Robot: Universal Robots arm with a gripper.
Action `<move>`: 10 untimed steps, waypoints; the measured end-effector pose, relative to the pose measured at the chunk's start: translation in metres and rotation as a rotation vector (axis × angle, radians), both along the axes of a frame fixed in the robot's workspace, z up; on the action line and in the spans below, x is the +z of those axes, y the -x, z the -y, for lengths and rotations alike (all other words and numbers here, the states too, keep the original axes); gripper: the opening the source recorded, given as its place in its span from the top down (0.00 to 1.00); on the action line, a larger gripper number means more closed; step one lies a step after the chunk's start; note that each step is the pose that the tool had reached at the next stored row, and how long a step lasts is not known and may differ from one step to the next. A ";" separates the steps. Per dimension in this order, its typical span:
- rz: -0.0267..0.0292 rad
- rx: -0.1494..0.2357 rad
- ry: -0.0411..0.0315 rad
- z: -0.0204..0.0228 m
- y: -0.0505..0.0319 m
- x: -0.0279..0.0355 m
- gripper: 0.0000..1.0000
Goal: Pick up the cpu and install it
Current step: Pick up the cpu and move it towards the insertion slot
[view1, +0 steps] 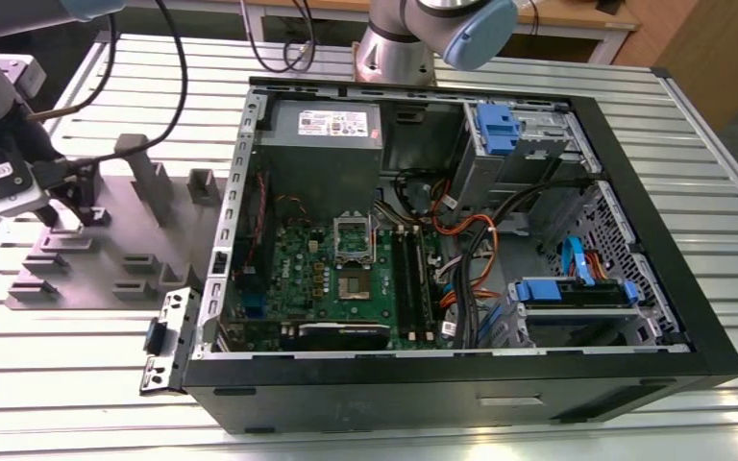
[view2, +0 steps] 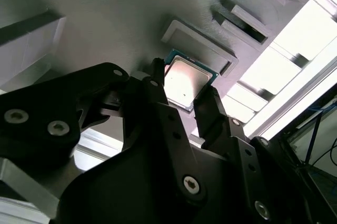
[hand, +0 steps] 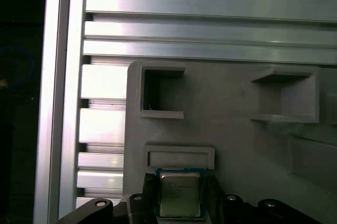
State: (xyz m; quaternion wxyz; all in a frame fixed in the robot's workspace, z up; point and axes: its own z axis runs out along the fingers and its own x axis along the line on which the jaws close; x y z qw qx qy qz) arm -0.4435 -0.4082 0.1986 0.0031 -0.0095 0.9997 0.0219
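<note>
The cpu (view2: 185, 79) is a small square chip with a silvery top and a green rim; in both wrist views it sits between my fingers, over the grey plastic tray (hand: 231, 140). My gripper (view2: 181, 91) is shut on the cpu (hand: 180, 195), one black finger (view2: 156, 79) against each side. In the exterior view the gripper (view1: 72, 219) is down at the tray (view1: 126, 274), at that view's left, outside the computer case. The green motherboard (view1: 331, 288) lies inside the case with its socket (view1: 354, 285) uncovered and the silver socket frame (view1: 354, 233) swung up.
The open black computer case (view1: 472, 384) takes up the middle of the slatted aluminium table (view1: 715, 173). Inside it are cables, blue drive brackets (view1: 575, 293) and a power supply (view1: 324, 125). Raised blocks (view1: 145, 178) stand on the tray. The arm's base (view1: 402, 48) stands behind the case.
</note>
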 end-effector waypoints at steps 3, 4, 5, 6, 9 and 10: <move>-0.0001 0.000 0.0000 0.0000 0.0000 0.0027 0.53; -0.0001 0.000 0.0000 0.0000 0.0000 0.0035 0.53; 0.0000 0.000 0.0000 0.0000 0.0000 0.0041 0.53; 0.0001 0.000 -0.0001 0.0000 0.0000 0.0047 0.53; 0.0002 0.000 -0.0001 0.0000 0.0000 0.0058 0.53; 0.0000 0.000 -0.0001 0.0000 0.0000 0.0061 0.53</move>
